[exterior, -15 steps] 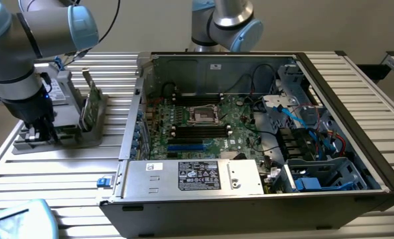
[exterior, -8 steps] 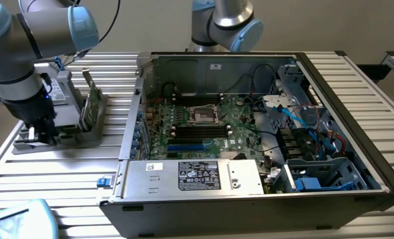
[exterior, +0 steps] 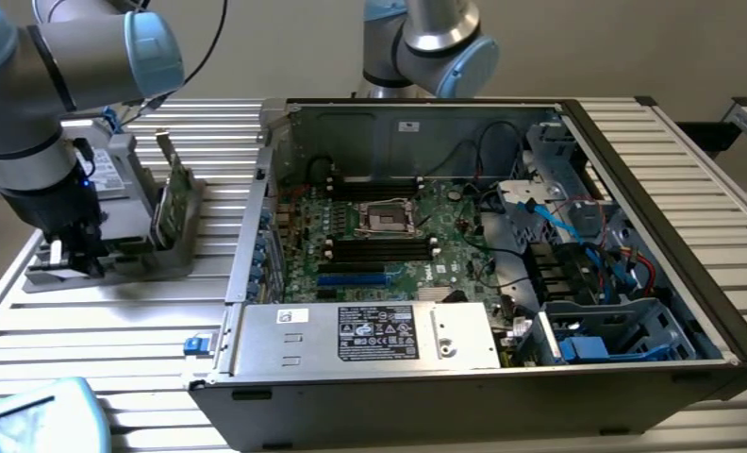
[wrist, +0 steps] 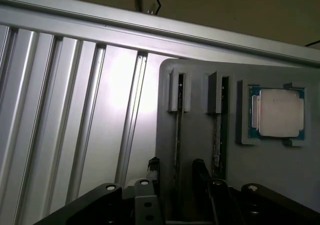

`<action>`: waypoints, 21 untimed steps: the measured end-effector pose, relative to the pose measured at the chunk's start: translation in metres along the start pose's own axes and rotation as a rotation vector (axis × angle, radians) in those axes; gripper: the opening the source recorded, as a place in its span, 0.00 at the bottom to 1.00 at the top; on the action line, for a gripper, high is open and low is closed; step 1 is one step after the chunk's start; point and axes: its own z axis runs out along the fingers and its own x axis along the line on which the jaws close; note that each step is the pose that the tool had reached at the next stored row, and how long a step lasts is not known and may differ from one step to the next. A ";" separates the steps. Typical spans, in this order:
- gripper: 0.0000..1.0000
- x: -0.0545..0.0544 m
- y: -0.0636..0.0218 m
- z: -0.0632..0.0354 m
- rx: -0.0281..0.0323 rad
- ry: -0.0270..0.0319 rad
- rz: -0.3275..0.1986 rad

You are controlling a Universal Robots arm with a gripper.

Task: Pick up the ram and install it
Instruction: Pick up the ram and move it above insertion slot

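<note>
Standing well apart, the two fingers of the gripper (wrist: 176, 177) are one on each side of the ram (wrist: 178, 135), which stands on its edge in a slot of the grey holder (wrist: 280, 180); whether they touch it I cannot tell. Just beside it, in the next slot, is the wider green card (wrist: 218, 135), and near that the square processor chip (wrist: 280, 112) lies flat in its own recess. In the exterior view the holder sits on the slatted table (exterior: 84, 340), at nine o'clock from the open computer case (exterior: 713, 283).
</note>
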 end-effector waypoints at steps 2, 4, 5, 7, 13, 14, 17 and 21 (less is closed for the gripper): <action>0.40 0.000 0.0000 0.0001 0.0001 0.0000 0.000; 0.40 0.000 0.0001 0.0001 0.0001 0.0000 0.000; 0.40 0.000 0.0001 0.0001 0.0001 -0.0001 0.000; 0.38 0.000 0.0001 0.0001 0.0001 -0.0001 0.000; 0.14 0.000 0.0000 0.0001 0.0001 0.0000 0.000; 0.14 0.000 0.0001 0.0001 0.0000 -0.0001 0.000; 0.14 0.000 0.0001 0.0001 0.0001 -0.0001 0.000; 0.14 0.000 0.0001 0.0001 0.0001 -0.0001 0.000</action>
